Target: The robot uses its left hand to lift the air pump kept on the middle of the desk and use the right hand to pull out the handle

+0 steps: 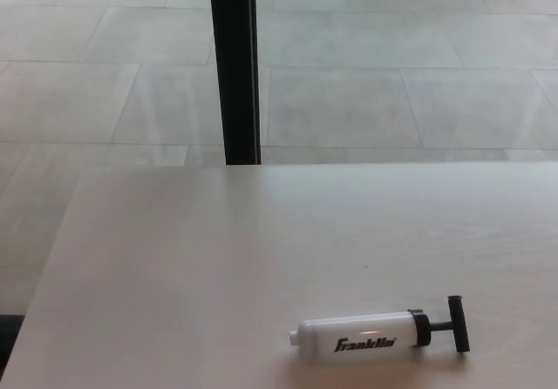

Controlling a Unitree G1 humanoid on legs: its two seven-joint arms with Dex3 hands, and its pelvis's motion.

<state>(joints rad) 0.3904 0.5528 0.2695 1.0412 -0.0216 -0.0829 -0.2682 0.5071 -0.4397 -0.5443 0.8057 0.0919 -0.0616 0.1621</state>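
Head view, looking down over a pale wood-grain tabletop [218, 267] with tiled floor [392, 75] beyond its far edge. Floor: large light grey tiles with thin darker joints, filling the upper part of the picture and continuing down the left side past the tabletop's left edge. Black vertical post [234, 66]: upright, rising from behind the far edge of the tabletop, slightly left of centre, cut off by the top of the picture. Small dark patch at the lower left corner, off the tabletop; too little shown to identify.

Air pump [379, 331]: lying flat on its side on the tabletop, near the front edge and right of centre, long axis roughly left to right. White cylindrical barrel with black "Franklin" lettering along its side; rounded nozzle end toward picture left. Black collar at the right end of the barrel, followed by a short black shaft and the black T-shaped handle [459, 324], crossbar set across the pump's axis. Handle close to the collar, only a short length of shaft exposed. Faint shadow beneath the barrel.

Left robot hand and right robot hand: neither within the picture, so open or closed state not shown. Pump untouched.
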